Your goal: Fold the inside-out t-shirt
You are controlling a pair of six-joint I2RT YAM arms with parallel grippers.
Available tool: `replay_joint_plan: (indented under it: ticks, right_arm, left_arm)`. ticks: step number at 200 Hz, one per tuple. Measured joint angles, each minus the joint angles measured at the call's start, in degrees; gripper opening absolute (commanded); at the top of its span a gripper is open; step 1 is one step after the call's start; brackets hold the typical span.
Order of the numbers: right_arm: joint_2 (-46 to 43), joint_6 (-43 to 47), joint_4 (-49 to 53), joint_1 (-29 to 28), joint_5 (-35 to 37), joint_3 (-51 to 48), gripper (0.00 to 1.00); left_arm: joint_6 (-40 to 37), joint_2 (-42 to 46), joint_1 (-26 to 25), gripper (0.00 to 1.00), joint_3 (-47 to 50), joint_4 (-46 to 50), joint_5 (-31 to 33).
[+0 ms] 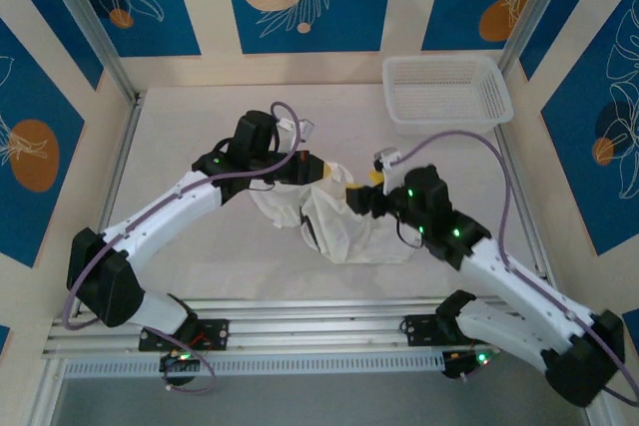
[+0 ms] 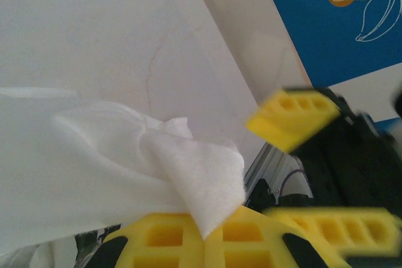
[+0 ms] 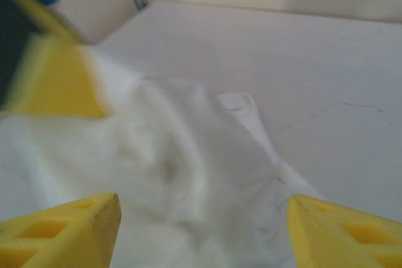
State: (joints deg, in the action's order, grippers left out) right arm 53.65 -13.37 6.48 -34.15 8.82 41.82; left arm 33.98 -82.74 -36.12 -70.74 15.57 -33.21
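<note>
The inside-out t-shirt [image 1: 344, 231] is a crumpled white bundle in the middle of the table. My left gripper [image 1: 324, 175] reaches its upper edge from the left and is shut on a fold of the cloth [image 2: 201, 180], which sticks up from between its yellow fingers [image 2: 163, 236]. My right gripper [image 1: 359, 190] comes in from the right, close to the left one. In the right wrist view it [image 3: 202, 204] stands open above the shirt [image 3: 182, 167], with nothing between its fingers [image 3: 69, 230]. One of the right gripper's fingers [image 2: 292, 117] shows blurred in the left wrist view.
A white plastic mesh basket [image 1: 446, 93] stands at the back right of the table. Bare white tabletop [image 1: 190, 137] lies left of and behind the shirt. Aluminium rails [image 1: 319, 331] run along the near edge, and frame posts [image 1: 90, 27] stand at the back corners.
</note>
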Motion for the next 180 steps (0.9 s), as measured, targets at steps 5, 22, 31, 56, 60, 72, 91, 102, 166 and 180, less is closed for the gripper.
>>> replay_joint_plan:
  ticks: [5, 22, 31, 56, 60, 72, 91, 102, 166, 180]
  right_arm:
    - [2.7, 0.8, 0.1, 2.0, -1.9, 1.2, 0.68]
    - [10.5, 2.8, 0.9, 7.7, -10.3, 5.2, 0.42]
    - [13.2, 3.8, 1.3, 9.6, -15.1, 6.9, 0.22]
    - [16.2, 3.2, 2.1, 11.2, -29.5, 10.1, 0.05]
    - [16.2, 2.8, 2.1, 11.2, -31.4, 10.3, 0.03]
    - [15.8, 1.7, 1.8, 10.6, -37.2, 10.6, 0.00]
    - [14.0, -0.7, 1.5, 9.2, -42.9, 10.4, 0.00]
    - [11.9, -2.6, 0.6, 8.6, -44.8, 9.4, 0.00]
    - [2.4, -14.0, -8.9, 8.3, -45.7, 5.0, 0.00]
    - [3.2, -14.6, -9.1, 8.4, -45.7, 4.9, 0.00]
  left_arm:
    - [0.0, 0.2, 0.0, 0.00, 0.0, 0.2, 0.0]
    - [-0.5, 0.7, -0.1, 0.00, 0.0, 1.2, -0.2]
    - [-1.2, 1.1, 0.0, 0.00, 0.0, 2.3, -0.1]
    - [-2.5, 2.0, 0.0, 0.00, 0.0, 5.2, 2.1]
    - [-2.6, 2.1, 0.0, 0.00, 0.0, 5.6, 2.4]
    - [-2.9, 2.1, 0.3, 0.00, 0.0, 6.4, 3.2]
    - [-3.0, 2.1, 1.0, 0.00, 0.0, 6.8, 4.0]
    - [-3.0, 2.1, 1.4, 0.00, 0.0, 6.8, 4.3]
    - [-6.5, 1.2, 3.4, 0.45, 4.6, 3.9, 5.2]
    - [-7.5, 2.2, 5.4, 0.48, 7.5, 3.5, 5.0]
